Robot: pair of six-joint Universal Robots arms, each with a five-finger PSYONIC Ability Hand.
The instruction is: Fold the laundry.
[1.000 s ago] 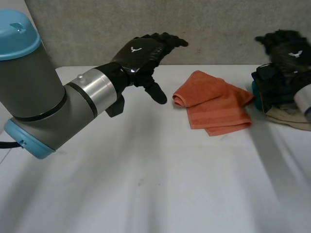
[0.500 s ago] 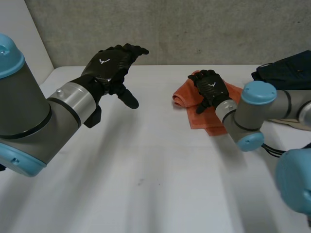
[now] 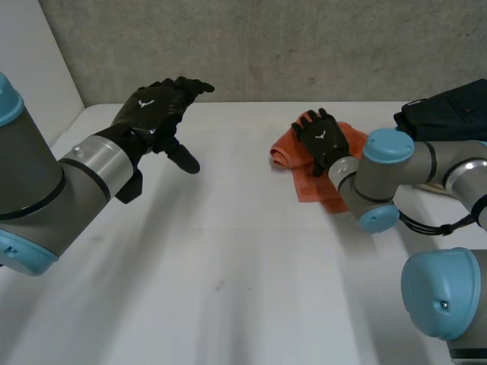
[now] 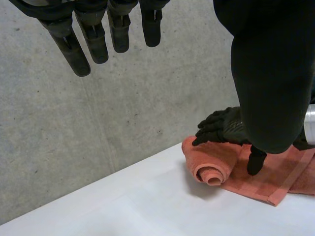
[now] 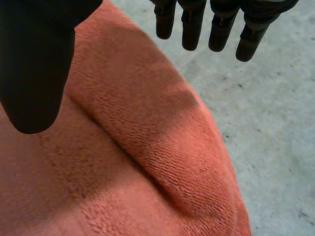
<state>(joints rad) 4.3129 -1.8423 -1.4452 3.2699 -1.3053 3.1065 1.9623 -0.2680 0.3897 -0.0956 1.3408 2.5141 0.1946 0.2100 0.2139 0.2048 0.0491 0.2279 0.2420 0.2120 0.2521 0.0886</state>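
Observation:
An orange towel point(image 3: 288, 147) lies folded at the table's far side, right of centre, its near-left edge rolled into a tube point(image 4: 210, 169). My right hand point(image 3: 323, 138) is spread just over the towel's middle, fingers straight and pointing to the far wall, thumb apart; the right wrist view has the towel point(image 5: 147, 162) close under the palm. My left hand point(image 3: 156, 110) hovers open above the table's far left, well clear of the towel, its fingers point(image 4: 93, 39) straight and empty.
A dark garment point(image 3: 449, 114) lies on a pale cloth at the far right edge of the table point(image 3: 228, 266). A grey concrete wall runs behind the table. My right arm's wrist point(image 3: 384, 179) stands just right of the towel.
My right hand has swung from the dark pile at the far right over onto the orange towel. My left hand has drawn back to the left and slightly lower.

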